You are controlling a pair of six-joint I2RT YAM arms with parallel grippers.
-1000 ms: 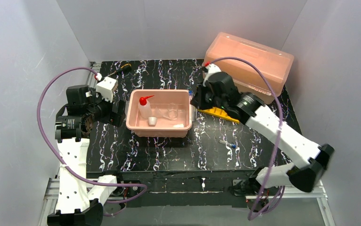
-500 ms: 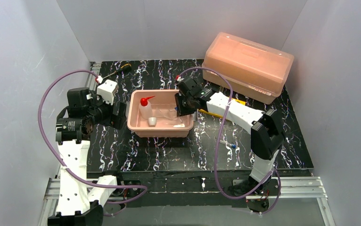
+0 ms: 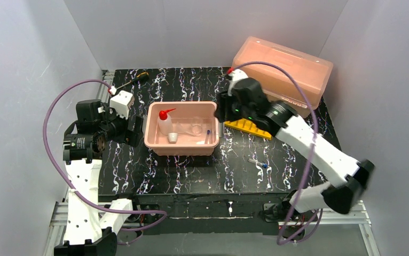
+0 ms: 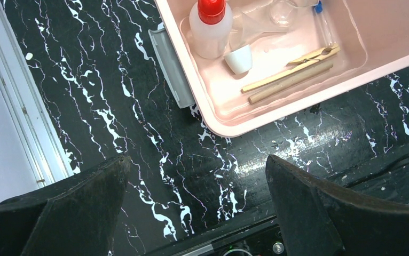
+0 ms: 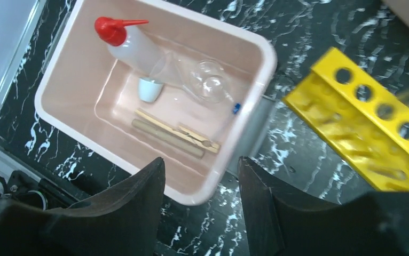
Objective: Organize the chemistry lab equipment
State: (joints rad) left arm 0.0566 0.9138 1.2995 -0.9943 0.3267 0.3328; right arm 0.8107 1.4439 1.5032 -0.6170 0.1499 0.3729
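**Right claw part-open and empty above the tub's right rim; one tube lies loose on the table.**

The shallow pink plastic tub [image 3: 181, 149] at table centre holds the small white squeeze bottle with red nozzle [image 5: 130, 45], the clear glass beaker [image 5: 207, 80] on its side, the tiny white cup [image 5: 149, 89], the wooden clamps [image 5: 175, 136] and, along its right wall, one blue-capped clear tube [image 3: 208, 133]. A second blue-capped clear tube [image 3: 258, 162] lies near and right of the tub. The yellow holed rack [image 5: 373, 133] sits just right of the tub. The right gripper [image 5: 201, 162] grips nothing. The left gripper [image 4: 194, 162], left of the tub, stands wide and empty. The loose tube looks light, slim, smooth and prone to roll, so pinch it gently across mid-barrel. The rack looks stiff, so take one long edge.
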